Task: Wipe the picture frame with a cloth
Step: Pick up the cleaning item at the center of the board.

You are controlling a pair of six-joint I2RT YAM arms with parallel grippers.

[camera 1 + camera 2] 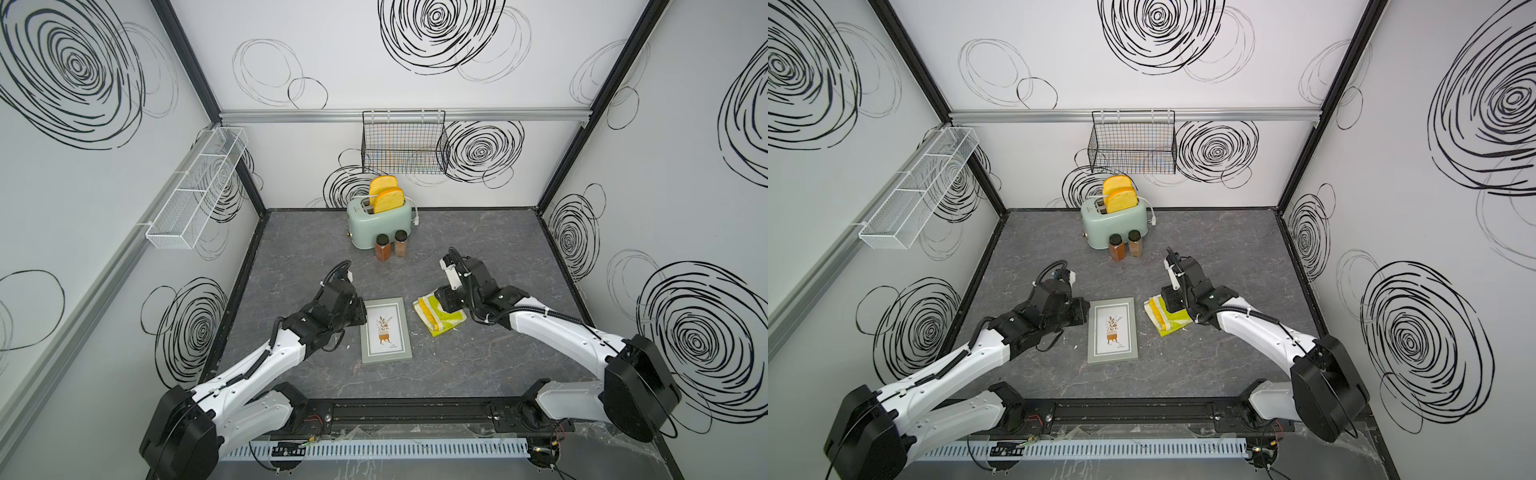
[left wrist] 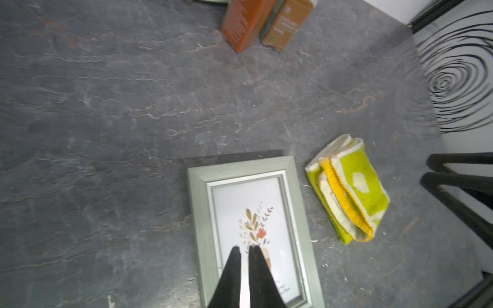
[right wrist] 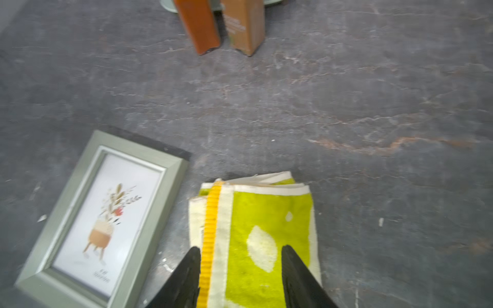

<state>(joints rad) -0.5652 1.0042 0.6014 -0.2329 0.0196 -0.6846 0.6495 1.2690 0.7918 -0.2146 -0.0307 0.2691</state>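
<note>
cloth right of picture frame | toaster behind | jars before toaster

White-shelled arms, black joints — ribbed black cables, tapered black fingers

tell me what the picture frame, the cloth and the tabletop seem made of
Picture frame: probably painted wood or moulded plastic, matte grey-green with faint streaky grain.
Cloth: looks like terry cotton, fuzzy nap, soft folded layers, ribbed yellow band.
Tabletop: slate-look, dark grey with pale veins, low sheen; could be laminate rather than stone.
</note>
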